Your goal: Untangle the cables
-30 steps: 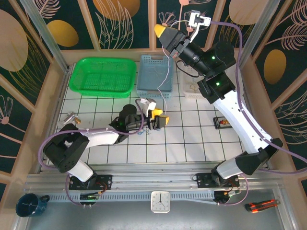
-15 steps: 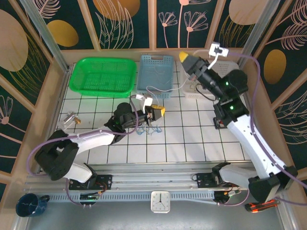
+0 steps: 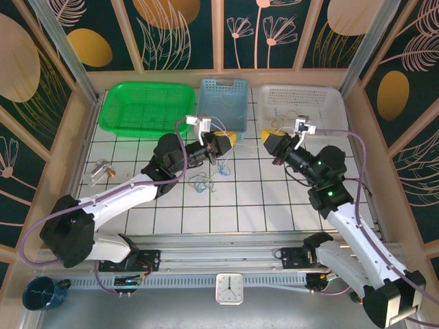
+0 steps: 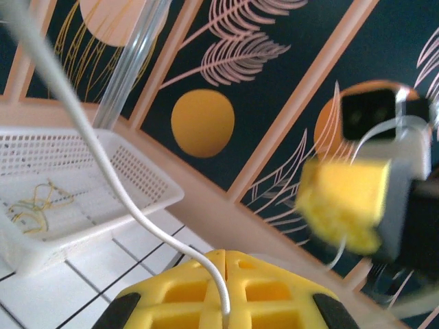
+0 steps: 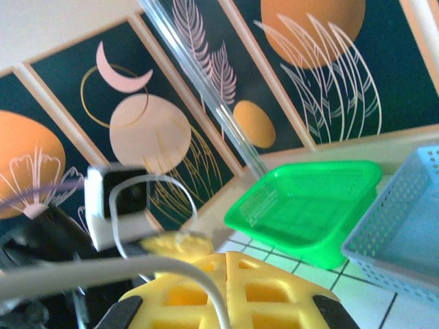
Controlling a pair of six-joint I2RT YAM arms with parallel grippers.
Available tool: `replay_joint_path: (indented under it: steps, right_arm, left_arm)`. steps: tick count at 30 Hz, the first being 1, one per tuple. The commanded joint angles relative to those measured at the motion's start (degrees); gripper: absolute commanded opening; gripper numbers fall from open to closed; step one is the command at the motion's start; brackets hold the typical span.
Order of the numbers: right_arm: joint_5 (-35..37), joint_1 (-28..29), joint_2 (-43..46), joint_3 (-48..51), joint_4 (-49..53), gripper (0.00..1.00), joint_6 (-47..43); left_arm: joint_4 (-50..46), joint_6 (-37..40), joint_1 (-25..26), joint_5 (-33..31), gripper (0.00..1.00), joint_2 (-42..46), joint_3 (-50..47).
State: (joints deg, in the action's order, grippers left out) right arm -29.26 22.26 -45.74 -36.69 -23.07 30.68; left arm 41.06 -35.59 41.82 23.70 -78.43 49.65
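Starting at the near edge: a little white clock [image 3: 228, 288] sits on the rail between the two arm bases, and a dark blue mug [image 3: 42, 293] is off in the left corner.

On the white tiled tabletop [image 3: 260, 205], the blue cable [image 3: 204, 182] lies in a loose scribble on the tiles, just on the near side of the left gripper [image 3: 228, 140]. I can't tell whether any strand runs up to it. Way over by the left wall there's a small silvery object [image 3: 101, 170] with an orange end.

The left gripper is out over the middle of the tabletop. Its jaws are pinched fully together, with the white cable [image 4: 221, 291] coming out of the seam between the yellow fingers and curving up and off to the left in the wrist view. The right gripper [image 3: 269, 139] is just beside it, nose to nose with a small gap. Its jaws are squeezed tight on white cable too, which loops away to the left in its own wrist view. Can't say if it's the same strand.

Along the far edge sit the green basket [image 3: 145, 110], blue basket [image 3: 209, 103] and white basket [image 3: 322, 103], side by side. The yellowish cable [image 4: 34, 204] is a loose tangle inside the white one.
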Motion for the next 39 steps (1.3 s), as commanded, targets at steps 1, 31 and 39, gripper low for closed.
replay_joint_path:
  steps: [1, 31, 39]
  right_arm:
    - [-3.6, -0.3, -0.7, 2.7, -4.6, 0.0, -2.1]
    - [5.0, 8.8, -12.3, 2.7, -6.8, 0.14, -8.7]
    - [4.3, 10.9, -15.0, 1.7, -8.4, 0.16, -8.8]
  left_arm:
    - [-0.2, -5.3, -1.1, 2.2, 0.0, -1.3, 2.9]
    - [1.5, -14.1, -1.6, 10.4, 0.0, -6.5, 7.5]
    - [2.4, -15.4, -1.6, 11.3, 0.0, -7.5, 8.2]
